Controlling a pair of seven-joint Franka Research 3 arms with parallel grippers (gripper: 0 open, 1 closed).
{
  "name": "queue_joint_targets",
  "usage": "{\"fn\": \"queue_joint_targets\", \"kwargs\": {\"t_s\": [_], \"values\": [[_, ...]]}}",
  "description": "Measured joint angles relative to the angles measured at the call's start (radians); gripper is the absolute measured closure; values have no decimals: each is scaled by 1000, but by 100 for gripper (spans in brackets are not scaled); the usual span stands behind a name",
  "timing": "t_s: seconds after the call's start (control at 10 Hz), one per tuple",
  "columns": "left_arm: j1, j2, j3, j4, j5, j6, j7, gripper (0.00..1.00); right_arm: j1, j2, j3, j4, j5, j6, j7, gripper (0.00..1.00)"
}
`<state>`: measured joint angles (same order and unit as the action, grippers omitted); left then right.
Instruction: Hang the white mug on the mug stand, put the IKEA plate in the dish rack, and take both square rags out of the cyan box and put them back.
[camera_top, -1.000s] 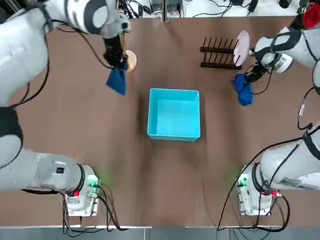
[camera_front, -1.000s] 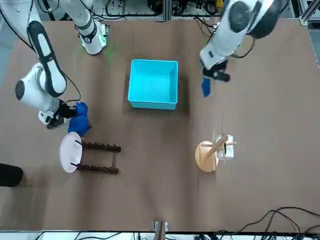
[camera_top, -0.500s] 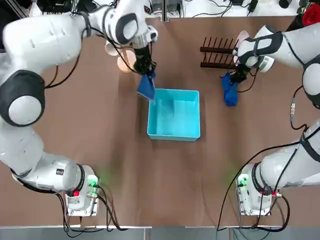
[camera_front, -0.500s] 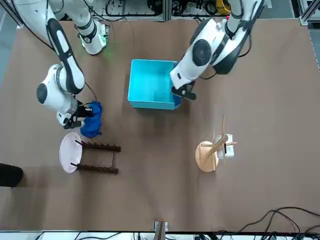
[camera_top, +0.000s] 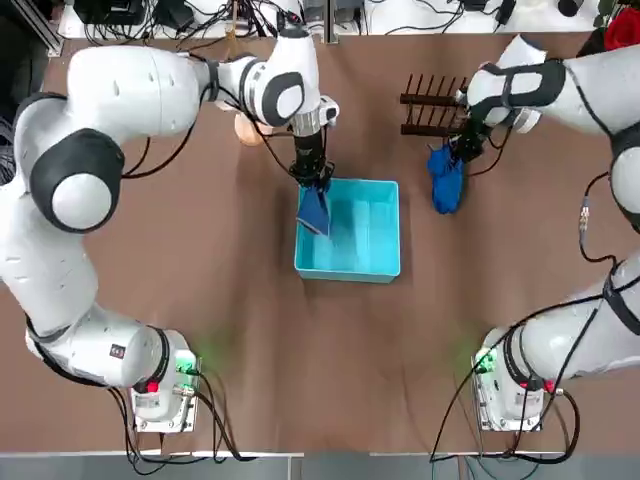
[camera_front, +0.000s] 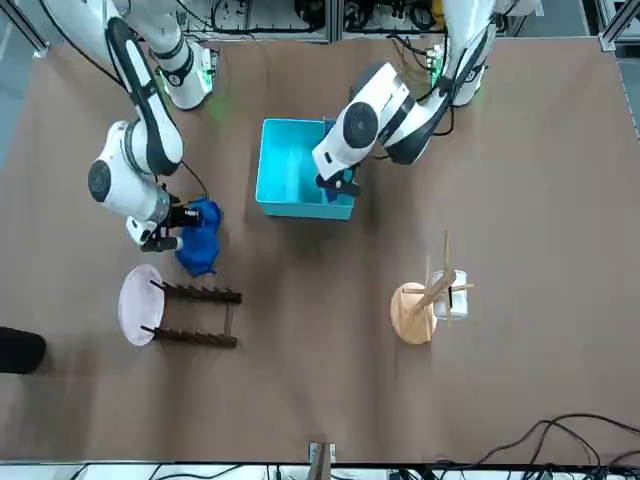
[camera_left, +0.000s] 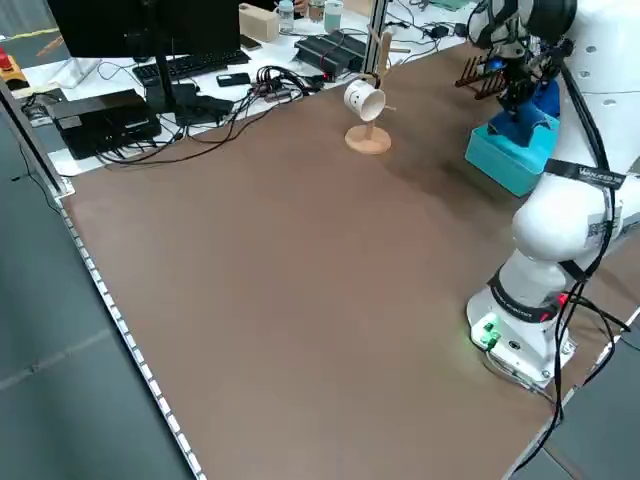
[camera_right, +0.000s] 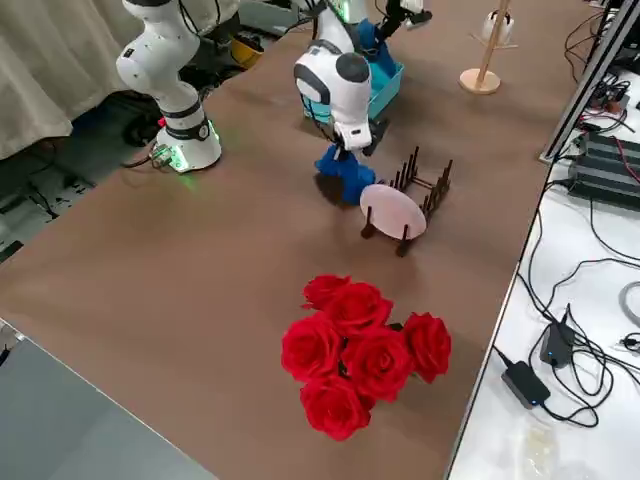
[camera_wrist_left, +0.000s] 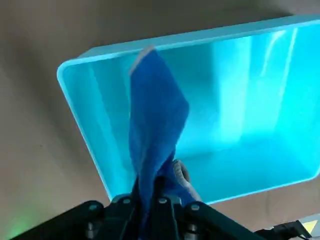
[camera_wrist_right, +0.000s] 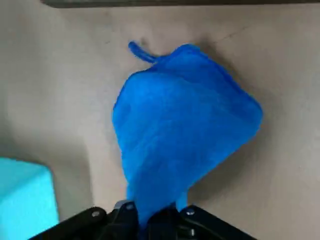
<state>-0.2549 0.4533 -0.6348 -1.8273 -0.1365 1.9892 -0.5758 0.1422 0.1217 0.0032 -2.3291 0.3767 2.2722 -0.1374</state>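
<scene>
Now my left gripper (camera_top: 316, 186) pinches a blue rag (camera_top: 314, 208) over the box (camera_top: 349, 262); my right gripper (camera_top: 455, 150), at two o'clock, pinches another rag (camera_top: 445, 186).

Two robot arms at brown table (camera_top: 200, 300). Two blue rags: one (camera_top: 314, 208) hanging over cyan box (camera_top: 350, 265), one (camera_top: 446, 182) beside dish rack (camera_top: 432, 105). One cyan box. One dish rack, one IKEA plate (camera_front: 140, 304) standing in it. One mug stand (camera_front: 428, 300), one white mug (camera_left: 364, 99) hung on it. One bunch of red roses (camera_right: 365, 350), six blooms visible. One monitor (camera_left: 140, 30), one keyboard (camera_left: 190, 62) on side bench.
</scene>
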Motion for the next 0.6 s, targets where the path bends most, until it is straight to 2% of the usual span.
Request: {"fn": "queue_joint_targets", "kwargs": {"t_s": [0.3, 0.4, 0.5, 0.6], "values": [[1, 42, 3, 10, 26, 0, 0, 81, 7, -192, 7, 8, 0, -197, 106, 96], [2, 46, 3, 16, 31, 0, 0, 67, 22, -243, 24, 9, 0, -241, 171, 96], [3, 47, 4, 21, 32, 0, -1, 56, 39, -287, 62, 10, 0, -272, 258, 96], [5, 47, 4, 24, 32, 0, -1, 56, 53, -324, 116, 11, 0, -291, 352, 96]]}}
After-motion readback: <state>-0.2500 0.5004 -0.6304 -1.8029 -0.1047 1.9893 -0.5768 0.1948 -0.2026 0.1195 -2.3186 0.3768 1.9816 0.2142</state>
